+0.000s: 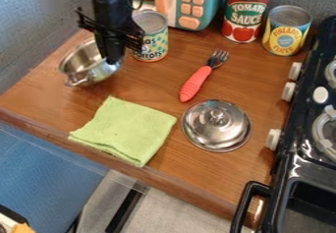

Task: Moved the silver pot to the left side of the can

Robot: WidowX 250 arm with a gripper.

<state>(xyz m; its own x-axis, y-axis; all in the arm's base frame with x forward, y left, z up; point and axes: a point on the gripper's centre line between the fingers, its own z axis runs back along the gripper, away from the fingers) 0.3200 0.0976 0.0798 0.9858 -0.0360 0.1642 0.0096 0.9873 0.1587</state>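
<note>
Sitting under hand (113, 59), silver pot (91, 74), apparently touching

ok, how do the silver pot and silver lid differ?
The silver pot is a deep, open bowl; the silver lid is a shallow dome. The pot has a side handle, the lid a top knob. The pot sits by the green-and-white can, the lid near the fork. Both are round, shiny metal.

lime green cloth (126, 131), silver pot (85, 69), orange-red fork handle (195, 84), teal and peach toy microwave (203, 3), brown wood-grain counter (154, 79)
</note>
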